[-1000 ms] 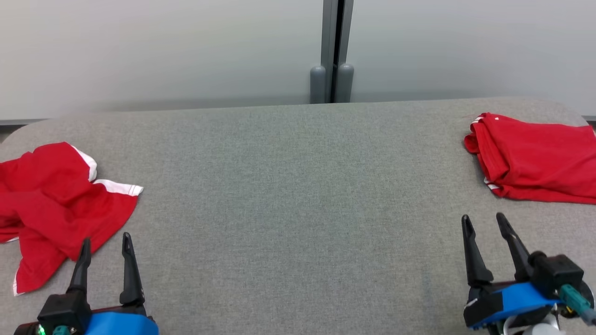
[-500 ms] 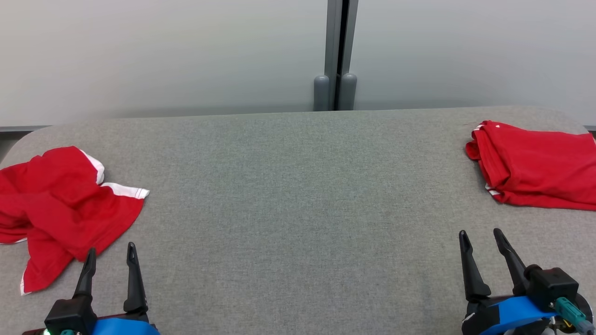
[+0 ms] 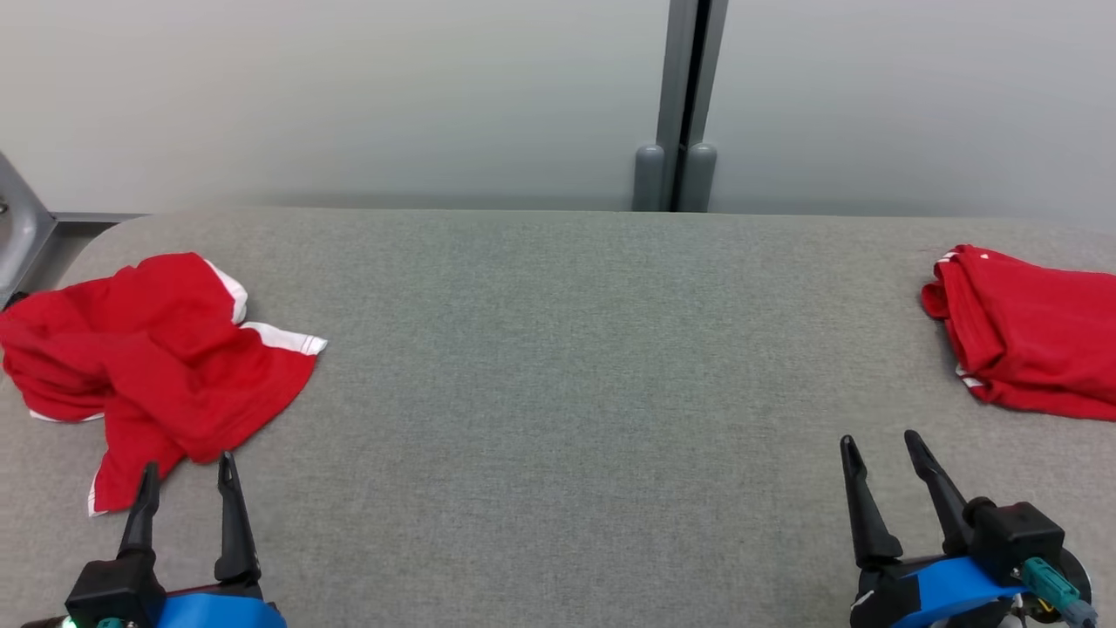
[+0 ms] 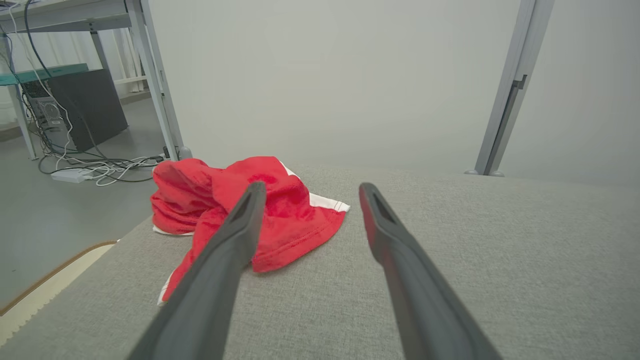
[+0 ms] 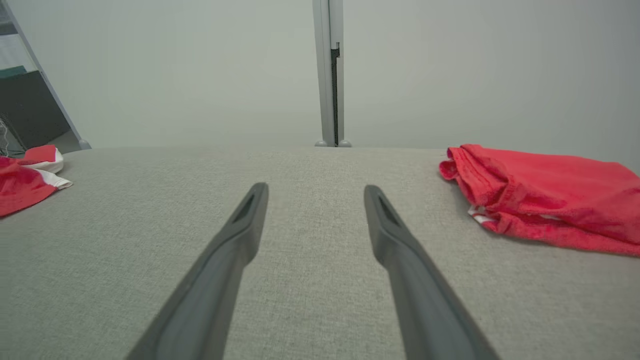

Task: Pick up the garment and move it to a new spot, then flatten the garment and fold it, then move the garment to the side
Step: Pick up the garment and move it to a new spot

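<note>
status: I judge the task barely begun, nothing lifted | garment (image 3: 166,358): crumpled red heap at the worktop (image 3: 558,392) left edge, near my left fingers (image 3: 231,523) | left fingers and right fingers (image 3: 859,506): spread open, empty | folded red cloth (image 3: 1029,340): right edge | remaining: lift, move, flatten, fold, set aside

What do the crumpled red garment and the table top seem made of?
The crumpled red garment: likely soft knit jersey, matte, with white trim; it slumps in loose folds and shows a stitched hem. The table top: grey woven fabric covering, matte; a fine heathered weave shows, perhaps padded underneath.
</note>
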### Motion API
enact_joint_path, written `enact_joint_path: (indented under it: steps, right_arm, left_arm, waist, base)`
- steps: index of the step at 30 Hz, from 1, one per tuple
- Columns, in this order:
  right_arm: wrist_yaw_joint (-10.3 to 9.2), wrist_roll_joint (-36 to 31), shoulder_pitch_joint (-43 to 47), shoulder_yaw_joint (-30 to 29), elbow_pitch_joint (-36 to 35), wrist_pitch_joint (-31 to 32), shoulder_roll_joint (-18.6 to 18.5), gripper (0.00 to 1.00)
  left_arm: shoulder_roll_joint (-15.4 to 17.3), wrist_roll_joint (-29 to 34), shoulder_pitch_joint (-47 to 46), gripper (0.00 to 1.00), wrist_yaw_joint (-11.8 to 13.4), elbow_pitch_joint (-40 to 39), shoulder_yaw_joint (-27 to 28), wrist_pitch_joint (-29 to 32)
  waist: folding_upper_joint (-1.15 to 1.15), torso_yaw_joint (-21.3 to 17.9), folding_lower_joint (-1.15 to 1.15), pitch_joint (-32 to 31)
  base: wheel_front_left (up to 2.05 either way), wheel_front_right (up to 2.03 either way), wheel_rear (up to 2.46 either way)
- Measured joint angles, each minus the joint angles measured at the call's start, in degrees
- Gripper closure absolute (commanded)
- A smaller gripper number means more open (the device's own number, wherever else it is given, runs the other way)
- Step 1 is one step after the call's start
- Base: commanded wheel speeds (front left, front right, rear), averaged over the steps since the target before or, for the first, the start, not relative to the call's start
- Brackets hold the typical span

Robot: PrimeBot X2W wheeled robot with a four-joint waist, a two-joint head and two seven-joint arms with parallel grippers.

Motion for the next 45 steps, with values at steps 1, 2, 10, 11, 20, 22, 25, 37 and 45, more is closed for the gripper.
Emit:
enact_joint_path:
  steps: [1,2,10,11,20,22,25,37,45]
  right_arm:
    - [0.0,0.04,-0.03,0.14,0.01,-0.02,0.0,0.0]
    - [0.0,0.16,-0.09,0.32,-0.01,-0.05,0.01,0.0]
    - [0.0,0.69,-0.62,0.62,0.2,-0.49,0.04,0.0]
    - [0.0,0.76,-0.65,0.52,0.23,-0.53,0.04,0.0]
    - [0.0,0.56,-1.16,0.27,0.38,-0.75,0.09,0.0]
    - [0.0,0.52,-1.52,0.18,0.35,-0.75,0.09,0.0]
    - [0.0,0.32,-1.64,-0.08,0.31,-0.75,0.1,0.0]
    - [0.0,-0.02,-1.79,0.44,0.03,-0.46,0.11,0.0]
    - [0.0,-1.68,-3.55,0.09,-2.14,0.32,0.12,0.0]
  left_arm:
    - [0.01,0.0,0.0,0.0,0.09,-0.15,0.0,-0.01]
    - [0.05,0.0,0.0,0.0,0.2,-0.23,0.02,-0.01]
    - [0.48,-0.04,-0.02,0.0,1.1,-1.2,0.41,0.0]
    - [0.59,-0.04,-0.02,0.0,1.27,-1.23,0.45,-0.01]
    - [1.14,-0.65,0.15,0.0,2.29,-1.78,1.42,0.0]
    - [1.13,-0.85,0.29,0.0,2.59,-1.96,1.56,0.0]
    - [1.15,-1.08,0.48,0.0,2.77,-2.0,1.71,0.0]
    - [1.21,-1.62,1.01,0.0,3.49,-2.44,2.58,-0.01]
    - [3.97,-2.37,-6.35,0.0,2.45,-1.05,2.89,-0.01]
  waist:
    - [0.0,0.46,0.0,0.07]
    - [0.0,1.0,0.0,0.13]
    - [0.01,6.32,0.0,0.77]
    - [0.01,7.08,0.0,0.86]
    - [0.01,14.04,0.0,2.0]
    - [0.01,15.35,0.0,2.4]
    - [0.01,17.14,0.0,3.01]
    - [0.01,18.25,0.0,4.43]
    - [0.01,14.59,0.0,7.19]
  base:
    - [0.0,0.0,0.0]
    - [0.0,0.0,0.0]
    - [0.0,0.0,0.0]
    - [0.0,0.0,0.0]
    - [0.0,0.0,0.0]
    - [0.0,0.0,0.0]
    - [0.0,0.0,0.0]
    - [0.0,0.0,0.0]
    - [0.0,0.0,0.0]
